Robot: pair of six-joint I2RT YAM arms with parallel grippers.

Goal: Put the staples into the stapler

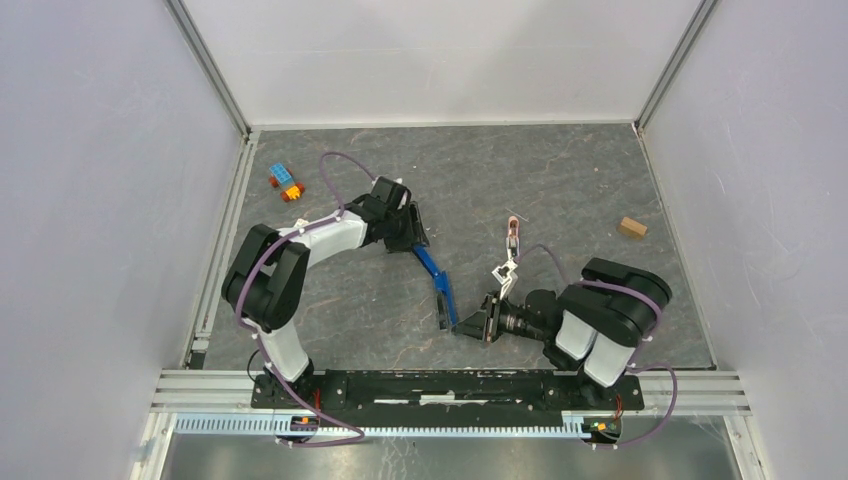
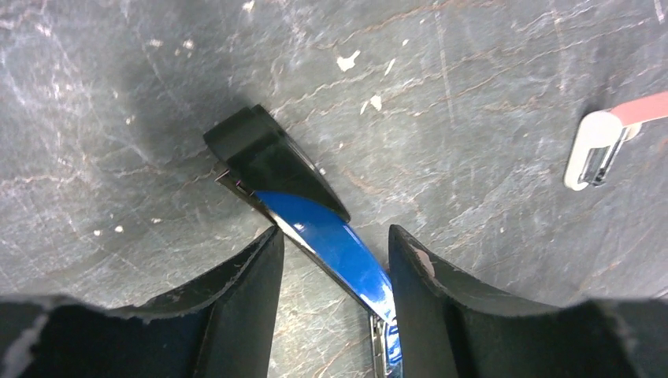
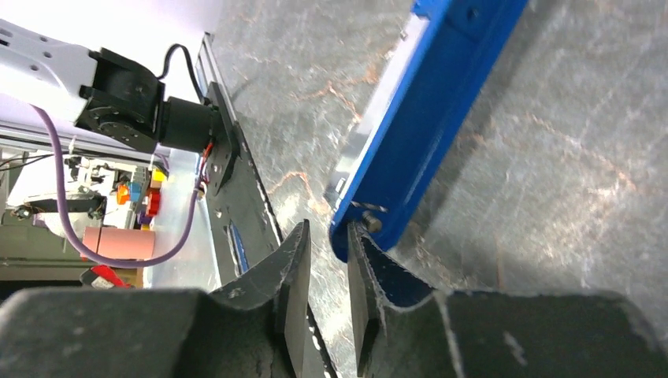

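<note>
The blue stapler (image 1: 436, 282) lies slanting on the table, swung open, its black end (image 2: 268, 157) away from the arms. My left gripper (image 1: 414, 242) is part open around its far blue part (image 2: 331, 240), which runs slantwise between the two fingers (image 2: 256, 283). My right gripper (image 1: 463, 326) is at the stapler's near end. In the right wrist view the blue arm with its silvery channel (image 3: 417, 102) ends against the outside of the right fingertip (image 3: 361, 244). The right gripper (image 3: 327, 235) is open by a narrow gap with nothing seen in it. The staples are not in view.
A pink-and-white piece (image 1: 510, 242) lies right of the stapler and shows in the left wrist view (image 2: 599, 146). Toy bricks (image 1: 285, 182) lie far left, a small wooden block (image 1: 631, 227) far right. The aluminium rail (image 1: 450, 385) runs along the near edge.
</note>
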